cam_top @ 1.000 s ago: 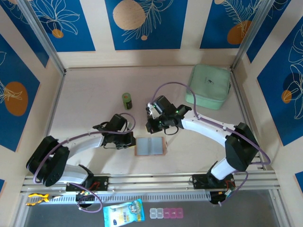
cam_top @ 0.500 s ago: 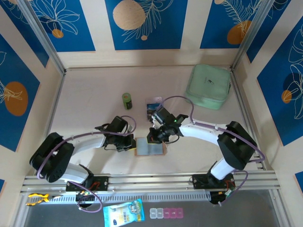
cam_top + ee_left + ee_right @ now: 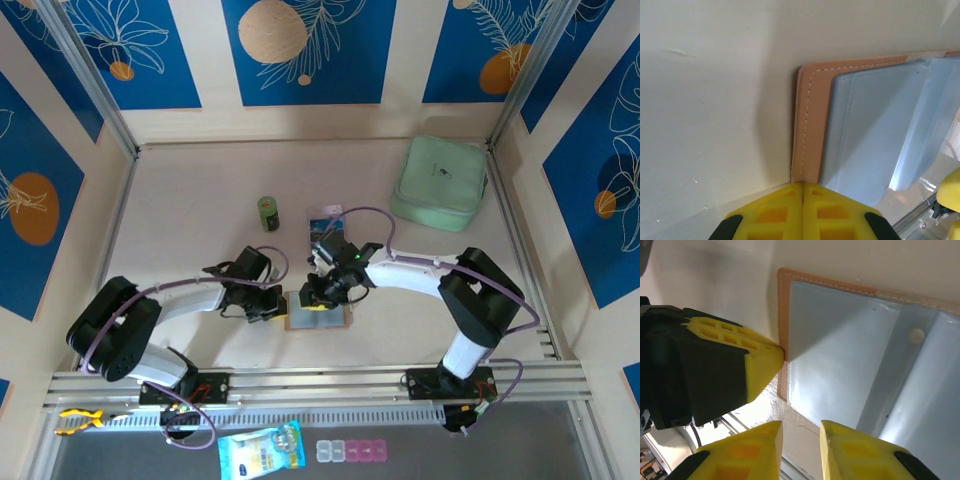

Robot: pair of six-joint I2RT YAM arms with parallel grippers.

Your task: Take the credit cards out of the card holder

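Two hands meet at the holder (image 3: 318, 311), lying open on the bench (image 3: 200, 200): left hand (image 3: 803, 186) clenched, tip pinning its edge (likely steadying it); right hand (image 3: 801, 427) slightly parted over its corner.

Card holder (image 3: 318, 312), open and flat, tan stitched border, grey-blue pocketed lining, possibly one dark card (image 3: 326, 215) lying nearby

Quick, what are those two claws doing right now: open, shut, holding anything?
Left gripper: shut, empty, tips against the card holder edge.
Right gripper: slightly open, holding nothing.
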